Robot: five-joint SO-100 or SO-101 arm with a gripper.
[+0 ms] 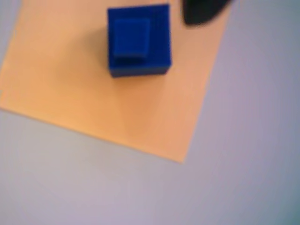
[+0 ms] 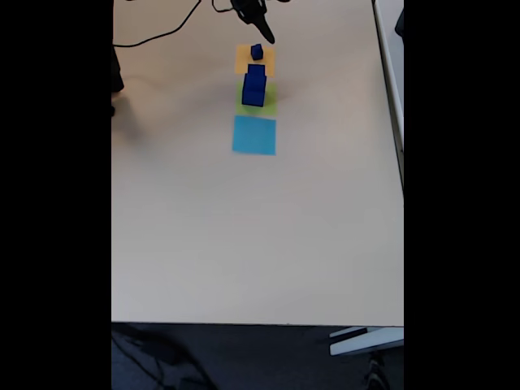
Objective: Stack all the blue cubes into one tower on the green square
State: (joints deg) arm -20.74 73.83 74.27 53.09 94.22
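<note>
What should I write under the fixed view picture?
Two blue cubes stacked on the green square, a small blue cube waiting on the orange square, gripper close by.

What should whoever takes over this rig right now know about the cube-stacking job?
Gripper: hovers by the orange-yellow paper square. It is partly open, and nothing is visibly held.
Done: the medium navy-blue cube sits on the large navy-blue cube, on the lime-green paper square.
Left: the small navy-blue cube rests on the orange-yellow paper square. It has to go on top of the tower.
</note>
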